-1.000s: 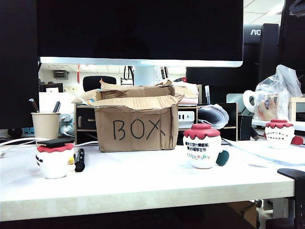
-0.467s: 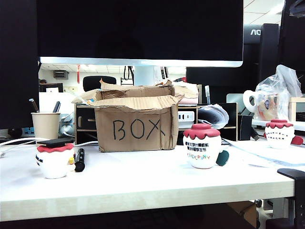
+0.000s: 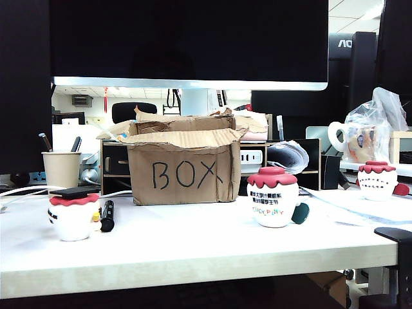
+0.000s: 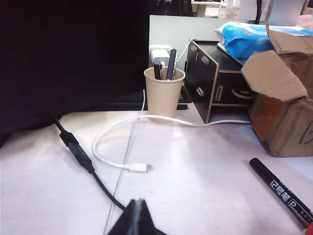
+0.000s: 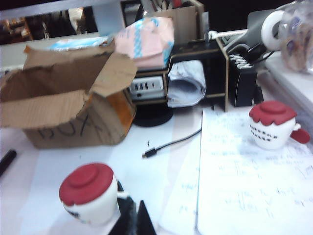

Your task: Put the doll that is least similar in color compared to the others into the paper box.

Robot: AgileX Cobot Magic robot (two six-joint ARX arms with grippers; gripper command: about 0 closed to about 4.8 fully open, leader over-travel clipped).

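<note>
The left gripper (image 4: 138, 215) sits low over the table (image 4: 205, 166), its two dark fingers pressed together into a point with nothing between them. Ahead of it a black cable (image 4: 80, 156) and a white cable (image 4: 122, 147) curl across the tabletop, and beyond those stands a paper cup (image 4: 164, 94) with pens in it. Off to one side lies a black marker (image 4: 281, 192), and further that way the paper box (image 4: 283, 103), flaps ragged, beside a dark little drawer unit (image 4: 215, 78).

The right gripper (image 5: 132, 220) is also closed, holding nothing (only its dark tips peek in at the frame edge). On the table, well clear of it, stands a round white doll with a red top (image 5: 90, 193). Further ahead is the paper box (image 5: 68, 107), open, its marker lettering blurred here. Well off to the other side, a second white doll (image 5: 271, 125) rests on a written sheet of paper (image 5: 254, 186).

From the front camera, the paper box (image 3: 183, 168) reads "BOX", with white dolls (image 3: 273, 196) either side. Neither gripper shows there. The yellow doll is visible in no view, and the box's inside is hidden.
</note>
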